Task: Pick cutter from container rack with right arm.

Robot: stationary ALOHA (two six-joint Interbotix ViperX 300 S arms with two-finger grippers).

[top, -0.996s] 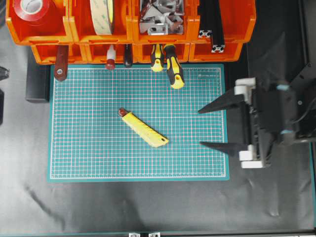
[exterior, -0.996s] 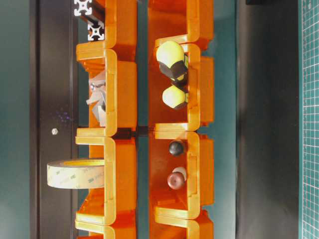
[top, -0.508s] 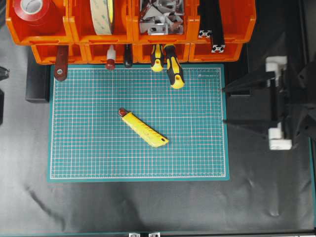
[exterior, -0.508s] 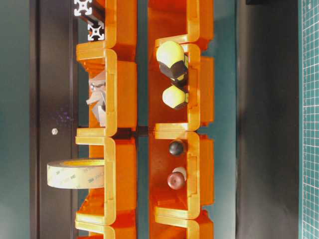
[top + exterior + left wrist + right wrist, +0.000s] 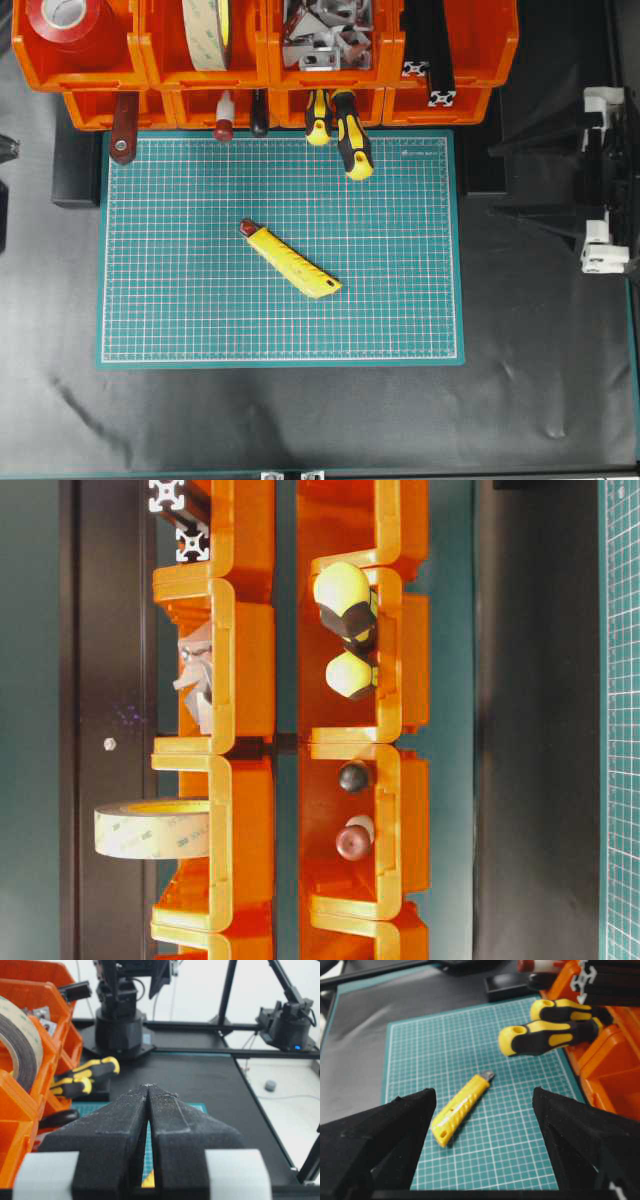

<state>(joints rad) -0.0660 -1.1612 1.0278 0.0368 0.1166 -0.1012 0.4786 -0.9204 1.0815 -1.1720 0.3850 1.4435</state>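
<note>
yellow cutter [image 5: 290, 259] on our green mat [image 5: 180, 330]
we see it lying diagonally, below the orange container rack [image 5: 265, 60]; our right gripper [image 5: 500, 180] hangs wide open and empty off the mat's right edge, our left gripper [image 5: 148, 1091] pressed closed.

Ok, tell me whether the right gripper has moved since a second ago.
Yes. In the overhead view the right gripper, jaws open, has pulled back rightward, off the green cutting mat, away from the cutter.
</note>
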